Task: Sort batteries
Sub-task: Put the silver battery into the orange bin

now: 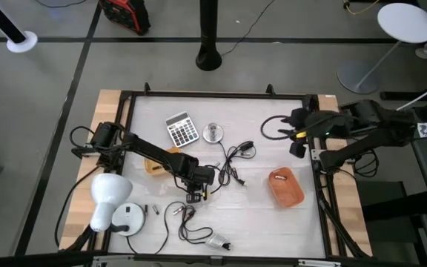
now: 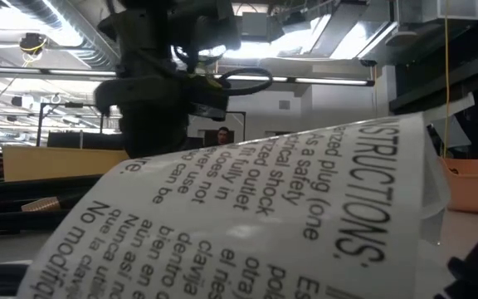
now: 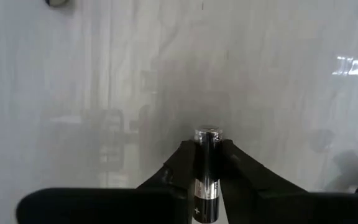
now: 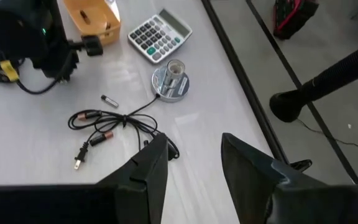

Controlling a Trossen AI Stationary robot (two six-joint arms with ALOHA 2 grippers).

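My left gripper (image 1: 194, 196) hangs over the middle of the white table, fingers pointing down, shut on a battery (image 3: 207, 177) that is black with a silver band. In the right wrist view another dark battery (image 4: 109, 100) lies flat on the table beside the black cable (image 4: 120, 121). Two small cylinders (image 1: 150, 211) lie near the white lamp base. My right gripper (image 4: 194, 165) waits open at the table's right side (image 1: 299, 139), touching nothing. The low view is mostly covered by a printed paper tag (image 2: 264, 216). My left gripper pinches the battery's body between its two fingers (image 3: 185, 158), with the battery lying along them. The metallic end (image 3: 208, 134) sticks out past the fingertips toward the table. The fingers come from above, pointing down. Whether that end touches the table I cannot tell.
A calculator (image 1: 181, 130) and a round silver disc (image 1: 213, 133) sit toward the far edge. A yellow box (image 1: 158, 163) lies under my left arm, and an orange bin (image 1: 285, 185) at the right. Black cables (image 1: 236, 159) (image 1: 191, 222) sprawl mid-table. A white lamp (image 1: 110, 199) lies near left.
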